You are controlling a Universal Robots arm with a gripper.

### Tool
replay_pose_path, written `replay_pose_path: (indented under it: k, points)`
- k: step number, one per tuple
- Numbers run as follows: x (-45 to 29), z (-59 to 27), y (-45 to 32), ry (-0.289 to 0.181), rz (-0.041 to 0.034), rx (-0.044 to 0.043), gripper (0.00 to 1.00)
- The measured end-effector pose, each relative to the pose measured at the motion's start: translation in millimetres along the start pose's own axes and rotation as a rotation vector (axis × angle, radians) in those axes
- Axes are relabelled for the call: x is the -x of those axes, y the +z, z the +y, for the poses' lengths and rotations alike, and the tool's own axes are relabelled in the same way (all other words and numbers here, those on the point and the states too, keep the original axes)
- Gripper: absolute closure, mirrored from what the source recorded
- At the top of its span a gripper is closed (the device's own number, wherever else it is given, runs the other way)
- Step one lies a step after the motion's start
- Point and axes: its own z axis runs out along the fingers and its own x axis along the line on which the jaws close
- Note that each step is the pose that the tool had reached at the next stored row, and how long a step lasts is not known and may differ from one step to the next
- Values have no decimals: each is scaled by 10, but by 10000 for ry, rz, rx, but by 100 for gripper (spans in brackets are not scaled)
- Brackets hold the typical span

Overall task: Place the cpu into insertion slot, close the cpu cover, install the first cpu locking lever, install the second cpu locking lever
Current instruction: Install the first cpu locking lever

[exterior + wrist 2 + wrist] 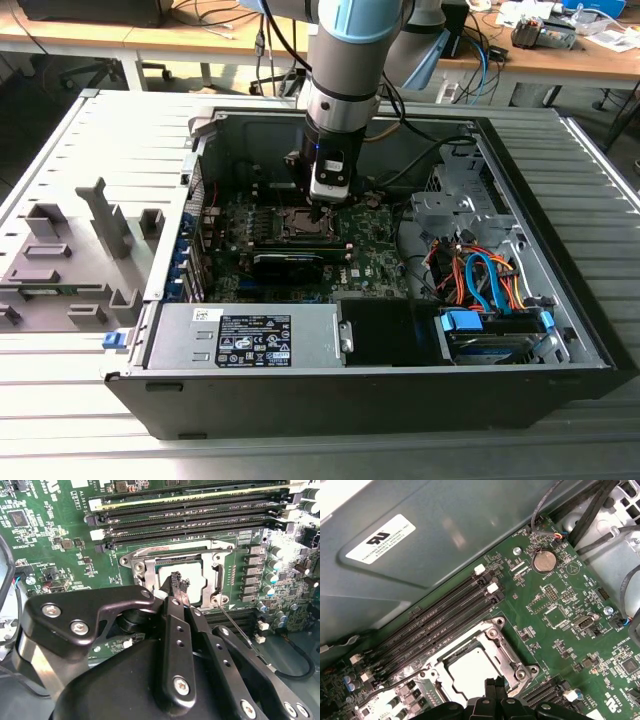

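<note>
Over the rim of the cpu cover (216,575), the gripper (180,582) hangs pressed together.

1. The cpu cover (220,566) lies flat around the cpu (194,575), whose silvery top shows through its window.
2. The gripper (178,586), fingertips drawn together, sits over the cover's edge.
3. A thin metal lever (238,628) slants away from the cover's corner.
4. Long black memory slots (190,524) run just beside the cover.

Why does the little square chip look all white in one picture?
In the first wrist view glare bleaches the cpu plain white; in the second wrist view it is softer silver-grey beyond the gripper; in the exterior view the computer case is shadowy inside while the table is brightly lit.
</note>
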Motion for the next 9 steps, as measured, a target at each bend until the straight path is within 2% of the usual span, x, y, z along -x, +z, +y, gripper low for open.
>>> replay_pose_path:
  k: [9]
  points:
    - [0, 0, 0, -115, -1, -10, 89]
